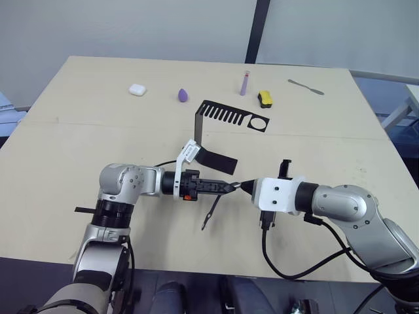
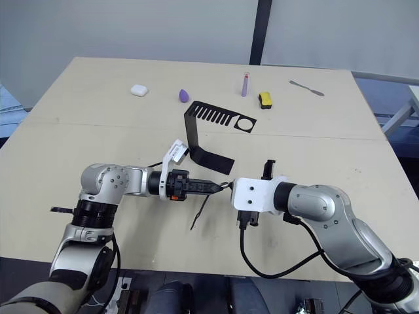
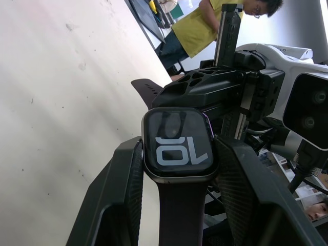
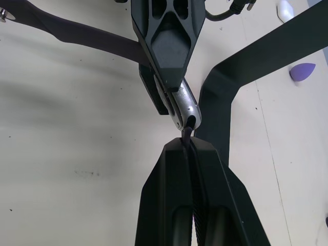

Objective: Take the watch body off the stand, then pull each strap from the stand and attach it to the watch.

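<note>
My left gripper is shut on the watch body, a dark screen with pale digits held between the two fingers. One black strap joins the body's edge and sticks out from that gripper above the table, toward its front edge. Tip to tip with it, my right gripper is shut on the other strap, seen edge-on, whose end touches the body's silver rim. The black stand stands just behind both grippers with its comb slots and ring hole bare.
Along the far side of the table lie a white case, a purple teardrop, a purple tube, a yellow-and-black block and a flat metal tool. A person in a yellow shirt stands beyond the table.
</note>
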Controlling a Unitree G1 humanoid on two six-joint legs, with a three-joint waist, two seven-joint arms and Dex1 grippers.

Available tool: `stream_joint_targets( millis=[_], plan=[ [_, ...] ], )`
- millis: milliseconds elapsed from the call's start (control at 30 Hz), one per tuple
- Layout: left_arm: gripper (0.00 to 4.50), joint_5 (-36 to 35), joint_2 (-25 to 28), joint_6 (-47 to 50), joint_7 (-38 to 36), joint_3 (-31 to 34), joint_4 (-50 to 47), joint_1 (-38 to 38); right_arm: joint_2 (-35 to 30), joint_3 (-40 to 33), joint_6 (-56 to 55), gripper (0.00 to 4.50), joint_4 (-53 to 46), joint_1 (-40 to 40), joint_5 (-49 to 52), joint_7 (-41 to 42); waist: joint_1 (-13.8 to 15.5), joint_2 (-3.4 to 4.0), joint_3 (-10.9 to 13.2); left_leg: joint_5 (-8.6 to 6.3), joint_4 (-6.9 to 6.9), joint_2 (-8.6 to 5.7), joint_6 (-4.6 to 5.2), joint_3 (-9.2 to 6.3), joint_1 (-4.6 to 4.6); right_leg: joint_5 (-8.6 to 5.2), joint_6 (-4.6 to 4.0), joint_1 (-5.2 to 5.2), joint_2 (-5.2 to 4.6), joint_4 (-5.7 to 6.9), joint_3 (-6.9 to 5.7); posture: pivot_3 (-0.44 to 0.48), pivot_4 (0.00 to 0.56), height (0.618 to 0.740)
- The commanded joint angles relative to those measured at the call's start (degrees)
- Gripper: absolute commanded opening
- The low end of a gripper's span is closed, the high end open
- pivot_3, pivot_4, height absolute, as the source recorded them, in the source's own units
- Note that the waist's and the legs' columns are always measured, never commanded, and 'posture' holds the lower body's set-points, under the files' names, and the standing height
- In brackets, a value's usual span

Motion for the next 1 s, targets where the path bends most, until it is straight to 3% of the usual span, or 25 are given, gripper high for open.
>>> stream_joint_targets(
  millis=[33,1000],
  plan=[
    [1.58,-3.0,-1.7,-0.3,-1.0,-0.8,-2.2,-2.0,0.8,0.0,-1.0,0.0,-1.3,-0.1,0.7,0.7,0.0,0.0,0.0,0.0,0.0,0.0,0.0,0.0,0.0,0.0,0.0,0.0,0.0,0.0,0.0,0.0,0.15,0.74],
    [1.58,-2.4,-1.5,-1.2,-1.1,-1.1,-1.5,-2.4,1.4,-0.8,0.8,0.0,-2.1,-1.3,1.8,1.0,0.0,0.0,0.0,0.0,0.0,0.0,0.0,0.0,0.0,0.0,0.0,0.0,0.0,0.0,0.0,0.0,0.15,0.74]
  ],
)
